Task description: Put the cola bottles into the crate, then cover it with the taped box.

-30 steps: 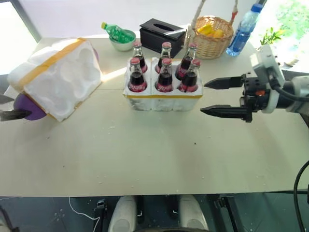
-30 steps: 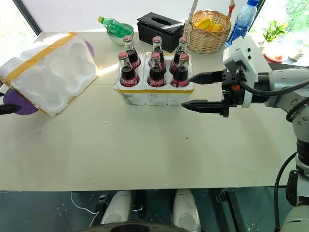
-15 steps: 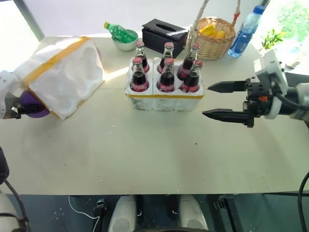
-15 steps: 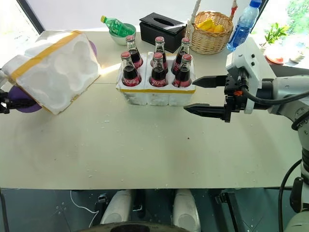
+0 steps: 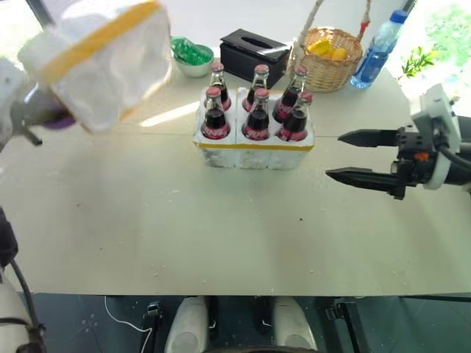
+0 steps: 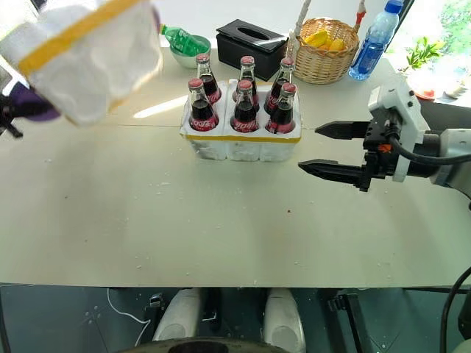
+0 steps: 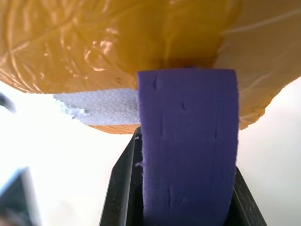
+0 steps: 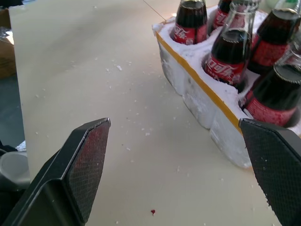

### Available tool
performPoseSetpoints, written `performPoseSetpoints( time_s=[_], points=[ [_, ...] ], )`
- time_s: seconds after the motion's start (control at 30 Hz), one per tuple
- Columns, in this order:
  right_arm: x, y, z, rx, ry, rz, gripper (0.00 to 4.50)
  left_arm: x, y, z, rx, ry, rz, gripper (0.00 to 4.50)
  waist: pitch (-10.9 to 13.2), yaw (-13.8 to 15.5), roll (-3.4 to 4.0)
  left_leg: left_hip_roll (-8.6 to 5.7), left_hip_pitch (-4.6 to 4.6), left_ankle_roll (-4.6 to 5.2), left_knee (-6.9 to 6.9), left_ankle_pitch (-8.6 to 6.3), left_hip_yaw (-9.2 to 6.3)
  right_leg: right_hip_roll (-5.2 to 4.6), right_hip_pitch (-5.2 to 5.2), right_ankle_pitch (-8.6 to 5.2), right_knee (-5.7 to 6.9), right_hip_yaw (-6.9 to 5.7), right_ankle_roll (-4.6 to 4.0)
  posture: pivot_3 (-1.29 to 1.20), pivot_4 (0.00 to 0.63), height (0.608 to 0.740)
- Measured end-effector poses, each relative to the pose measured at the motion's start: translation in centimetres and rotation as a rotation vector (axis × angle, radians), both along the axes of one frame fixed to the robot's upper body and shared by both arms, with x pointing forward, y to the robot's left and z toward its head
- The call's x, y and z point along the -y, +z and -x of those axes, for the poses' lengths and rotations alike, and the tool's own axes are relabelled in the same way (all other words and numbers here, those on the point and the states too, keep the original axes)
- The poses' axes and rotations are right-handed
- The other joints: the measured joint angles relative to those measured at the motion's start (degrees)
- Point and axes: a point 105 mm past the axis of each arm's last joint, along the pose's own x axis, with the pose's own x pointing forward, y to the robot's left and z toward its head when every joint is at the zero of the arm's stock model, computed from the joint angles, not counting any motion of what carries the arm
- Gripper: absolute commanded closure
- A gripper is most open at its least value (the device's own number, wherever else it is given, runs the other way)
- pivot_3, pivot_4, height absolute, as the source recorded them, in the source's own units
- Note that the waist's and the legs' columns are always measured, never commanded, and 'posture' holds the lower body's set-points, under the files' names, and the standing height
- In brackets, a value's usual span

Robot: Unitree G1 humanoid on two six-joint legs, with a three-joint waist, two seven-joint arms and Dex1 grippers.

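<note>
Six cola bottles (image 5: 255,112) are sitting in the crate (image 5: 254,149) on the worktop. Left end effector (image 7: 186,197) is gripping the taped box (image 5: 103,59) by a purple tab, aloft and well left of the crate; right end effector (image 5: 364,155) is waiting wide open, empty. Hollows should be lining up over the caps before lowering.

Two head views, high, looking forward and down over the table (image 5: 221,235); both take in the crate (image 5: 254,151) and far-side clutter. Left wrist view: very close, pressed up against the taped box (image 7: 117,42). Right wrist view: low, near the tabletop, facing the crate from its right, sharing it with the head views.
</note>
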Motion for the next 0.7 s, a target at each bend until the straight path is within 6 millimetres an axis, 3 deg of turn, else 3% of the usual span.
performPoseSetpoints(
  time_s=[0.17, 0.23, 0.37, 0.47, 0.7],
  points=[
    [0.0, 0.0, -0.1, 0.001, -0.016, -0.004, 0.0, 8.2, 5.5, -2.0, 0.412, -0.2, -0.297, 3.94, 0.0, -0.02, 0.0, -0.07, 0.01, 0.02, 0.04, 0.0, 0.03, -0.03, 0.05, 0.06, 0.0, 0.01, 0.09, 0.0, 0.15, 0.74],
    [0.0, 0.0, -0.1, 0.002, -0.026, -0.009, 0.0, 11.6, 6.0, -2.5, 0.505, -0.283, -0.398, 3.94, 0.0, -0.04, 0.0, -0.09, 0.02, 0.02, 0.04, 0.0, 0.05, -0.03, 0.05, 0.07, 0.0, 0.01, 0.1, 0.0, 0.15, 0.74],
    [-0.1, 0.0, -0.3, 0.001, -0.049, -0.016, 0.0, 16.0, 4.8, -3.6, 0.585, -0.379, -0.476, 3.94, 0.0, -0.18, 0.0, -0.08, 0.03, 0.03, 0.04, 0.0, 0.07, 0.04, 0.03, 0.06, 0.0, 0.02, 0.1, 0.0, 0.15, 0.74],
    [-0.3, -0.1, -0.2, -0.003, -0.061, -0.02, 0.0, 17.5, 3.5, -4.3, 0.599, -0.4, -0.53, 3.94, 0.0, -0.28, 0.0, -0.08, 0.03, 0.04, 0.03, 0.0, 0.07, 0.06, 0.01, 0.06, 0.0, 0.03, 0.1, 0.0, 0.15, 0.74],
    [-0.4, -0.2, 0.5, 0.006, -0.108, -0.039, 0.0, 18.3, 1.0, -4.6, 0.657, -0.438, -0.703, 3.94, 0.0, 0.04, -0.01, -0.06, -0.02, 0.12, 0.04, -0.05, 0.01, 0.01, 0.04, 0.08, -0.03, 0.03, 0.12, 0.0, 0.15, 0.74]
  ],
)
